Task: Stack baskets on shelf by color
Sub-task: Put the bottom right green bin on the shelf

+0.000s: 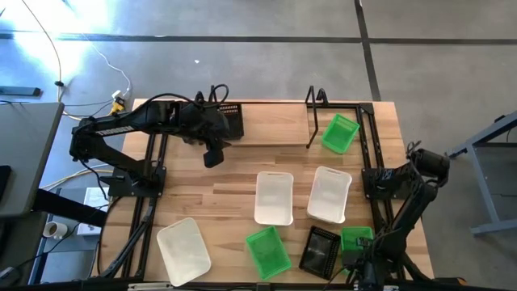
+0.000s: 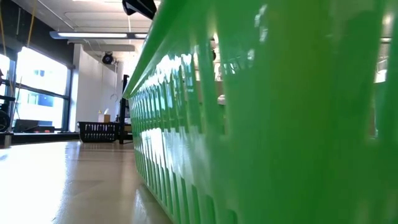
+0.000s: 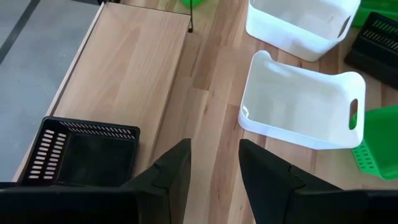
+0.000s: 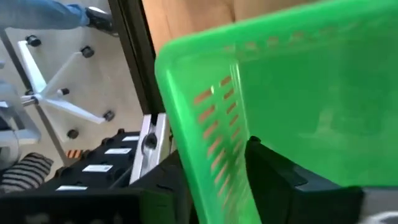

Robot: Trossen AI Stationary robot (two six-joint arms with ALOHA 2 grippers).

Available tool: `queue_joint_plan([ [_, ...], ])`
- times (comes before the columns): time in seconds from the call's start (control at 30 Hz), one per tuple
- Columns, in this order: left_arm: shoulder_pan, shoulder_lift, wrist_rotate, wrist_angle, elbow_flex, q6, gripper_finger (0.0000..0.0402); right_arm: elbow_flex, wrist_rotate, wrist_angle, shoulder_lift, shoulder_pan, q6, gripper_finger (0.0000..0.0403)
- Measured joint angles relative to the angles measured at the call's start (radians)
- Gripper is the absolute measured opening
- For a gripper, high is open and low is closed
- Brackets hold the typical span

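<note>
Baskets in all: you are seeing eight in the high view, three white, three green and two black
White baskets: one (image 1: 273,198) is lying mid-table, a second (image 1: 329,194) just to its right, and a third (image 1: 184,250) is sitting near the front left corner
Green baskets: one (image 1: 339,133) is resting tilted at the shelf (image 1: 313,121) at the far right, one (image 1: 268,250) is lying near the front edge, and the last (image 1: 355,238) is sitting at the front right under the right arm
Black baskets: one (image 1: 229,121) is standing at the far edge beside the left arm, the other (image 1: 319,250) is lying between the two front green ones
Left gripper (image 3: 214,174): it is hovering over the table (image 1: 210,202) near the far black basket, claw parted and holding nothing
Right gripper (image 4: 214,171): it is sitting astride one wall of the front-right green basket; whether it is actually clamping that wall you cannot tell
Hidden: a green basket wall (image 2: 249,124) is filling most of the low view, and you cannot tell which green basket it is; only a black basket (image 2: 99,130) is showing far behind it
Cut off: the right wrist view is showing just one corner of the green basket; the shelf's rods are hard to separate from the arm frame beside them
</note>
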Motion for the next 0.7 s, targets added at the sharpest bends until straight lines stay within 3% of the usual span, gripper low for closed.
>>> queue_joint_plan([
  [0.2,0.0,0.0,0.0,0.0,0.0,0.0,0.0125,0.049,-0.004,-0.01,-0.013,0.0,-0.007,0.0013],
  [0.7,0.0,0.0,0.0,0.0,0.0,-0.024,0.0125,0.417,0.061,-0.358,-0.013,-0.006,0.022,0.0001],
])
